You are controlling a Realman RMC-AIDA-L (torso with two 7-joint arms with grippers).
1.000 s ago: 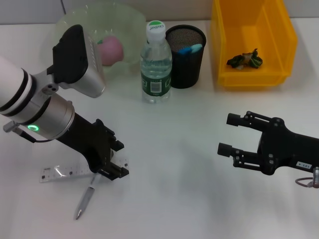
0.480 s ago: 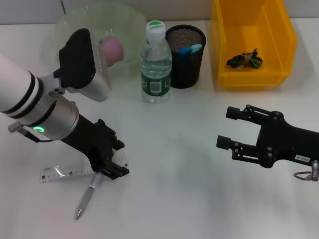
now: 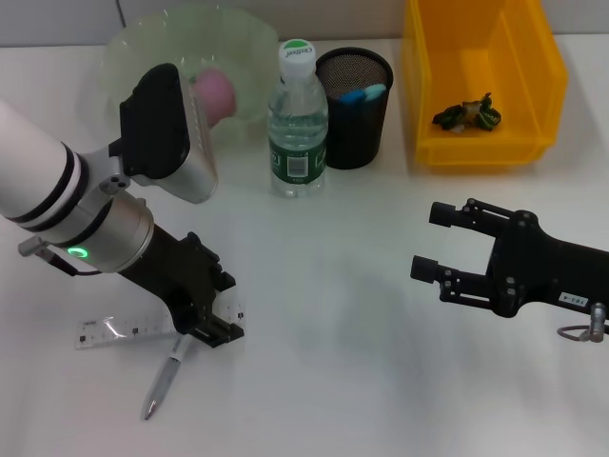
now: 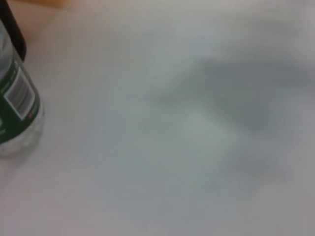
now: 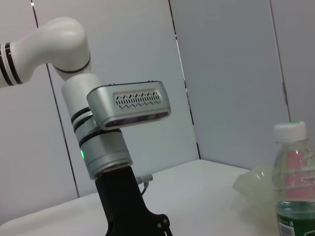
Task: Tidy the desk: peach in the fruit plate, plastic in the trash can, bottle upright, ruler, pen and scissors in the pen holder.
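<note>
Your left gripper [image 3: 217, 328] is down at the pen's [image 3: 164, 378] upper end, jaws state hidden | pen slants away toward the desk's [image 3: 333, 381] near edge, ruler [image 3: 119, 329] just beside | left arm far nearer | right gripper [image 3: 442, 247] hovers well apart, jaws wide, empty | holder [image 3: 354, 108] stands behind, past the bottle [image 3: 297, 124].

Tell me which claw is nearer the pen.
Left. The left claw is down at the pen, right by its upper end beside the ruler. The right claw sits open far across the desk.
</note>
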